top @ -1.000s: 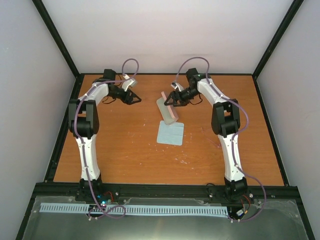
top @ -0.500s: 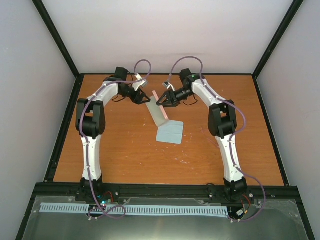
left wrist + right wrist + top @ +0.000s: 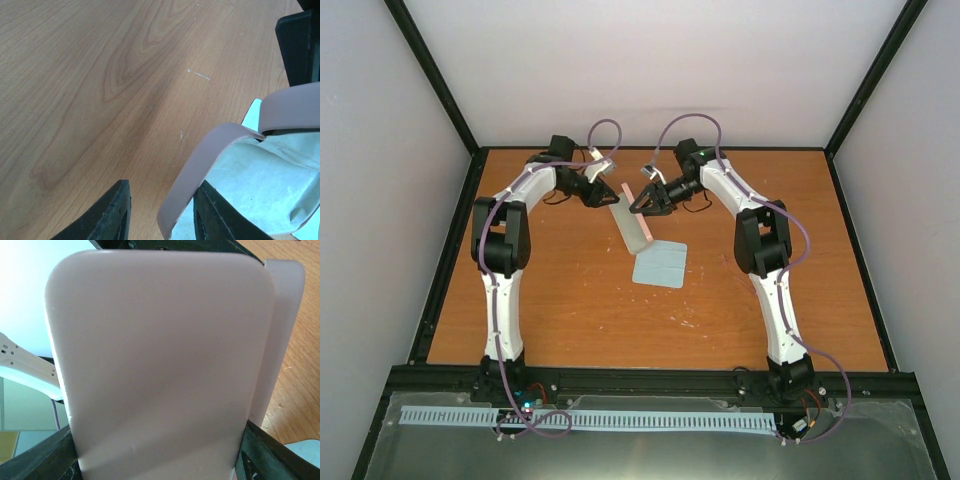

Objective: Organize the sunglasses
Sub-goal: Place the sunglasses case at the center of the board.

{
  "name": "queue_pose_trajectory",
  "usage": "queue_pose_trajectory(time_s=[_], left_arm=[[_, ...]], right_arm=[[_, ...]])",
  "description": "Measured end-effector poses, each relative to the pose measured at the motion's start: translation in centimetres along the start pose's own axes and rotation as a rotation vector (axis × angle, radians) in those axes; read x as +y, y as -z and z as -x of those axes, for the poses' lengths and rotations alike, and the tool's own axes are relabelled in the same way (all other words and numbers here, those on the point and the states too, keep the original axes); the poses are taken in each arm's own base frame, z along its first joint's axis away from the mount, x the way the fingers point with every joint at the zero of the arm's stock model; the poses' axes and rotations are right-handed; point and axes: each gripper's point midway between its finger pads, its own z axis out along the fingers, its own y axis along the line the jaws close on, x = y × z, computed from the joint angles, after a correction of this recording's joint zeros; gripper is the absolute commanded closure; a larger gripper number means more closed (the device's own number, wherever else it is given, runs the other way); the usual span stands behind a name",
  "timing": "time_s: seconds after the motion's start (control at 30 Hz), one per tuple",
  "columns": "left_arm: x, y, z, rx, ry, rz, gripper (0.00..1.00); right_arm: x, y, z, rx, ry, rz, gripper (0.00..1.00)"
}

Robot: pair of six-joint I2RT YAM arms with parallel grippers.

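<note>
Case (image 3: 637, 226) gripped by outstretched right end effector (image 3: 640, 205).

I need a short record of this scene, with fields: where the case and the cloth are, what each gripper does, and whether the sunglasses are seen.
pink case: far middle of the table, between the two grippers
case flap: lifted open, pale lining showing
blue cloth: flat on the wood, at the case's near end
left gripper: jaws on either side of the flap's edge, a gap on one side
right gripper: closed on the case body
sunglasses: not made out in any view
</note>
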Motion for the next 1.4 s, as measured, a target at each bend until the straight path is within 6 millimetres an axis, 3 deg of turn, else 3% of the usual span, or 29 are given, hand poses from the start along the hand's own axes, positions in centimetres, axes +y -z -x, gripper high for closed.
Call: queue_pose_trajectory(time_s=[0.1,0.23,0.3,0.47,0.57,0.63,0.67,0.83,0.93,1.0,1.17,1.23,1.4], left_arm=[[-0.3,-0.1,0.0,-0.005,0.003,-0.018,0.67],[-1.0,-0.2,0.1,-0.016,0.006,-0.051,0.91],[-1.3,-0.2,0.0,-0.016,-0.007,-0.062,0.98],[-1.6,-0.5,-0.7,0.000,-0.048,-0.072,1.00],[-1.6,-0.5,-0.9,0.003,-0.040,-0.074,1.00],[-1.7,-0.6,-1.1,0.006,-0.023,-0.078,1.00],[-1.7,-0.6,-1.2,0.009,-0.008,-0.079,1.00],[-1.4,-1.1,-3.3,0.050,0.177,-0.057,1.00],[-1.3,-0.7,-4.3,0.062,0.268,-0.025,1.00],[-0.9,0.0,-4.4,0.058,0.323,0.015,1.00],[1.5,2.8,-2.3,-0.002,0.401,0.182,1.00],[2.5,3.7,-1.6,-0.023,0.418,0.255,1.00],[4.9,4.0,-2.6,0.002,0.488,0.415,1.00]], right_arm=[[0.0,0.0,0.0,0.000,0.000,0.000,0.88],[0.2,-0.1,0.0,-0.001,0.001,0.008,0.88],[0.2,-0.1,0.0,0.001,-0.011,0.006,0.88],[-0.2,0.4,-0.1,-0.003,-0.071,-0.004,0.75],[-0.2,0.3,-0.1,-0.001,-0.086,-0.007,0.55],[-0.3,0.2,0.0,0.000,-0.094,-0.013,0.06],[-0.4,0.1,0.0,0.000,-0.100,-0.019,0.01],[-0.7,0.5,0.7,-0.024,-0.034,-0.093,0.00],[-0.6,1.9,0.6,-0.067,-0.025,-0.190,0.00],[-0.6,4.1,0.5,-0.128,-0.028,-0.264,0.00],[-1.3,12.2,1.6,-0.351,-0.028,-0.501,0.00],[-1.4,14.0,2.5,-0.412,-0.010,-0.564,0.00],[-2.1,13.7,3.3,-0.445,-0.020,-0.610,0.00]])
